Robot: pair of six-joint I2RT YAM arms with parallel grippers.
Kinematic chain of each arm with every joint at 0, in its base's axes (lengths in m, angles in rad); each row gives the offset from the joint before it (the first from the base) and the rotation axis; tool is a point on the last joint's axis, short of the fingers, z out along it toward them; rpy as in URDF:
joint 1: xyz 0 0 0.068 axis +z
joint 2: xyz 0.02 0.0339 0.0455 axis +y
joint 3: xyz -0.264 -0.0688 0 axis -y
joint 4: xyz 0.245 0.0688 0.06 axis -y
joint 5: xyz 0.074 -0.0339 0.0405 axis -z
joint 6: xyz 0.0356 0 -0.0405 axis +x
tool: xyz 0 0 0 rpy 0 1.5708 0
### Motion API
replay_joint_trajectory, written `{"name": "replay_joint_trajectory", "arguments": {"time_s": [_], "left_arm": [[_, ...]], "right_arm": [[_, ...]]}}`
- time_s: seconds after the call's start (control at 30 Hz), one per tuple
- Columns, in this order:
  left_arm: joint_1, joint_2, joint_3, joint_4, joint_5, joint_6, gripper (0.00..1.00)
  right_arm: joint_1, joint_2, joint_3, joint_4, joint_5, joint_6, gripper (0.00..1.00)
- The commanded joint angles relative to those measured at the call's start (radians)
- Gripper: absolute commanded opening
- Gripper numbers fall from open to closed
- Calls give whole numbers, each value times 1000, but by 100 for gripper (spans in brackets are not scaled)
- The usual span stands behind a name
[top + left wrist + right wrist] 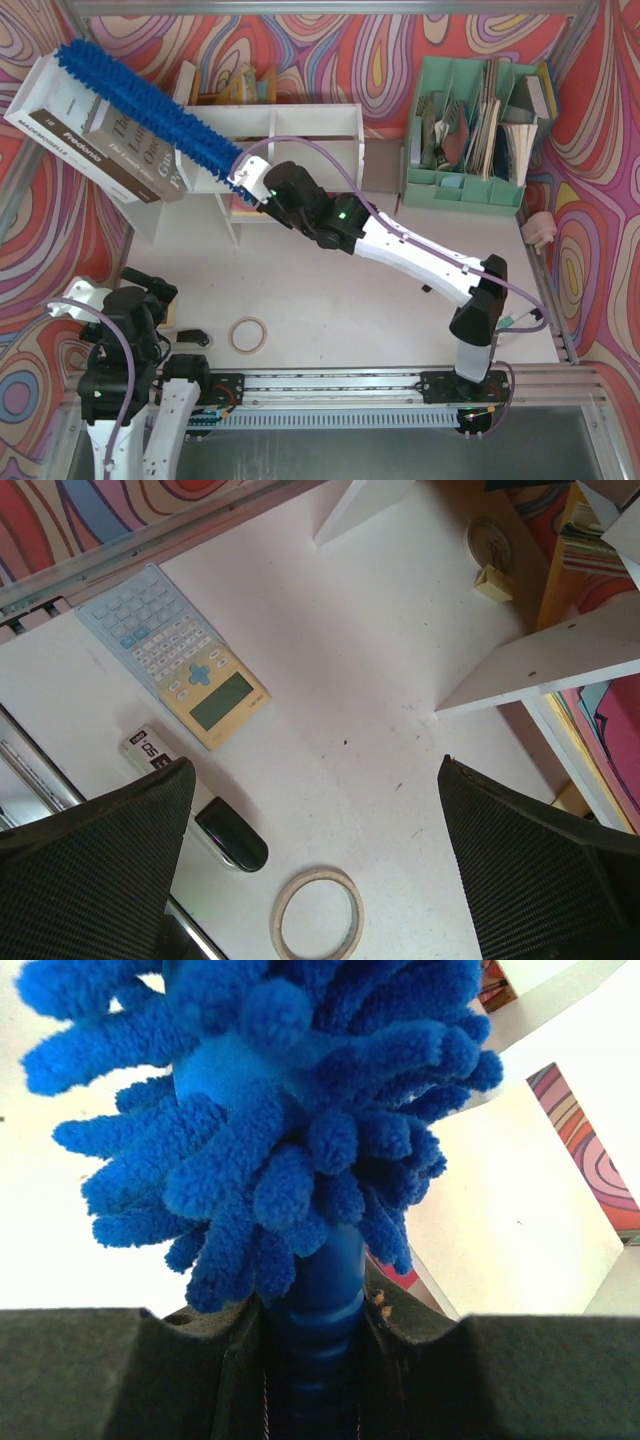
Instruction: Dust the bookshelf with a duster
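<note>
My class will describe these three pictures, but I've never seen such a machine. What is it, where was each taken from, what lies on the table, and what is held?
Two robot arms are bolted to a table. One picture looks down from above; the other two come from cameras on the left and right wrists. The right arm's fingers are shut on the handle of the blue duster, whose brush reaches over the left end of the bookshelf. The left arm's fingers are open and empty, above a calculator and a tape roll. A green file organizer stands far right.

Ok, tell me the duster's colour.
The duster is bright blue, clearest in the right wrist view.
</note>
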Motion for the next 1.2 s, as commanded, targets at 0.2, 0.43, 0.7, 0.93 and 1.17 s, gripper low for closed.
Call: {"name": "replay_joint_trajectory", "arguments": {"time_s": [0.2,0.43,0.7,0.93,1.17], "left_arm": [[5,-14,-14,5,6,24,98],[5,-17,-17,7,6,24,98],[5,-8,-21,17,11,25,98],[5,-11,-20,14,7,27,98],[5,-15,-24,16,10,21,98]], "right_arm": [[-102,52,83,38,43,34,0],[-124,4,109,-40,63,159,0],[-60,-140,21,-124,-49,491,0],[42,-205,-24,-180,-66,729,0],[141,-134,45,-274,-92,885,0]]}}
